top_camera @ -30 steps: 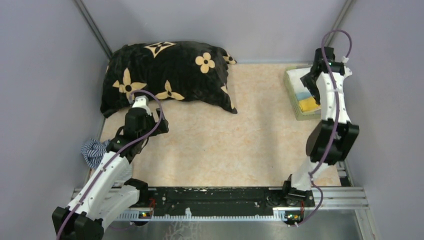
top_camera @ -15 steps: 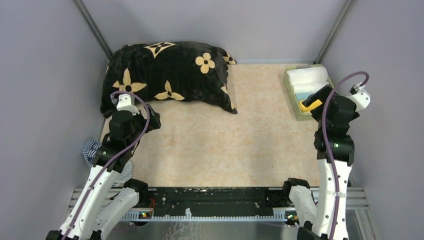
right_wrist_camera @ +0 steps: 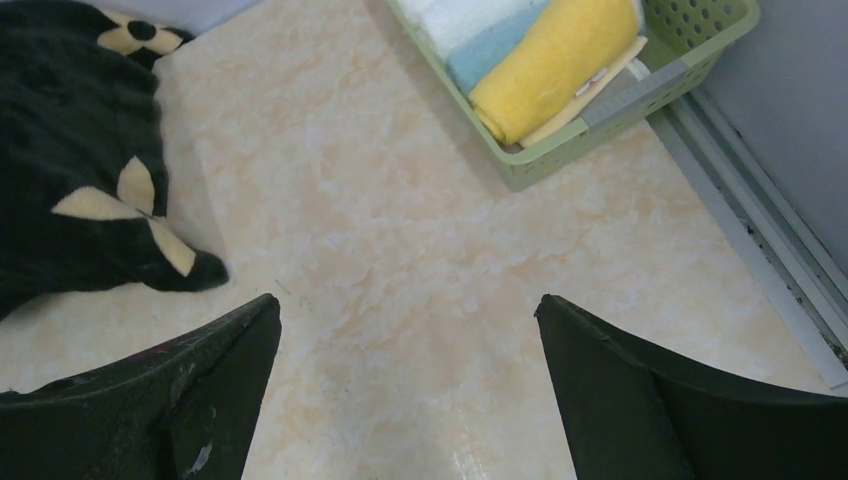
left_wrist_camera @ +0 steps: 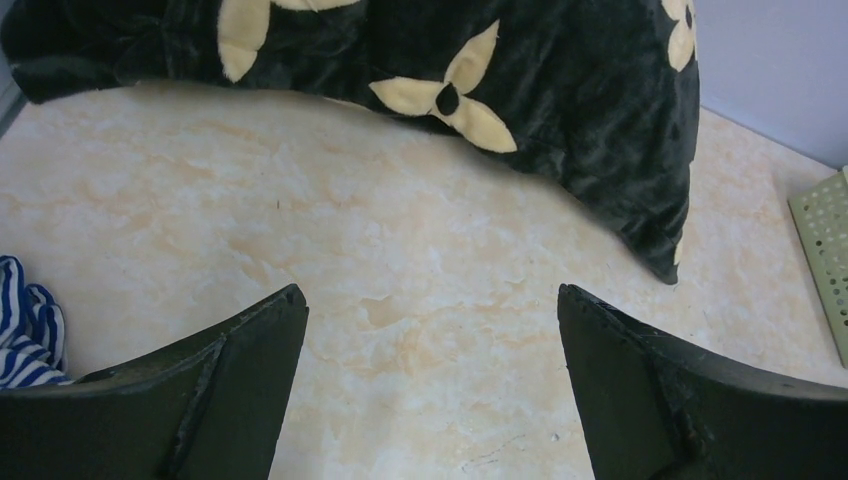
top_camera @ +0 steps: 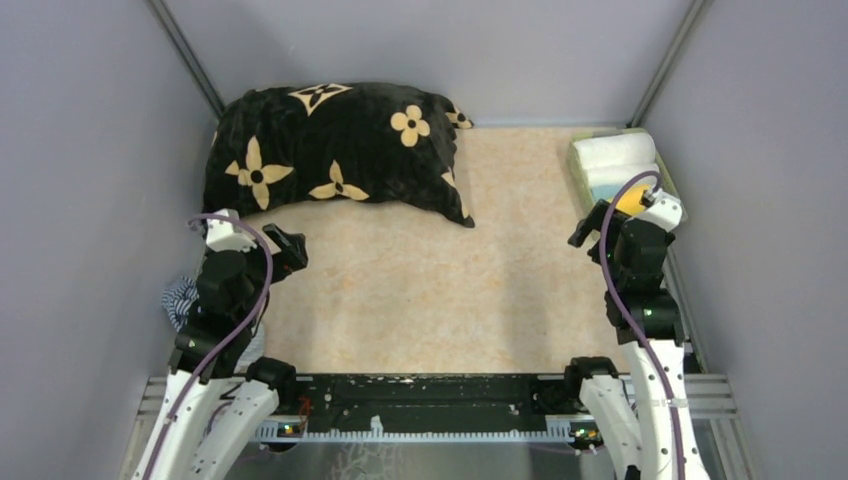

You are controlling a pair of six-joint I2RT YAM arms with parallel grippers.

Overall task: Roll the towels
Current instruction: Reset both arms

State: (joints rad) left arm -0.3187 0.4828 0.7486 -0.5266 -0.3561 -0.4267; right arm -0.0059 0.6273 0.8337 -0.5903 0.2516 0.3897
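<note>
**Beige table point(top_camera: 450, 290), jaws spread wide on both arms**

A black cushion with cream flowers point(top_camera: 335, 150) lies along the table's far left. Midway up the table, the left gripper point(left_wrist_camera: 430, 300) and the right gripper point(right_wrist_camera: 408, 305) hang over bare tabletop — each gaping, holding nothing. In the far right corner a green perforated basket point(right_wrist_camera: 645, 95) holds two white towels point(top_camera: 618, 152), a light blue towel point(right_wrist_camera: 490, 45) and a yellow towel point(right_wrist_camera: 560, 55) side by side. A blue-and-white striped cloth point(left_wrist_camera: 25, 335) lies bunched at the left edge.

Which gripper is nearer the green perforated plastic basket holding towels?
Right. The right gripper hovers beside the green basket; the left gripper is far across, by the black flowered cushion.
</note>
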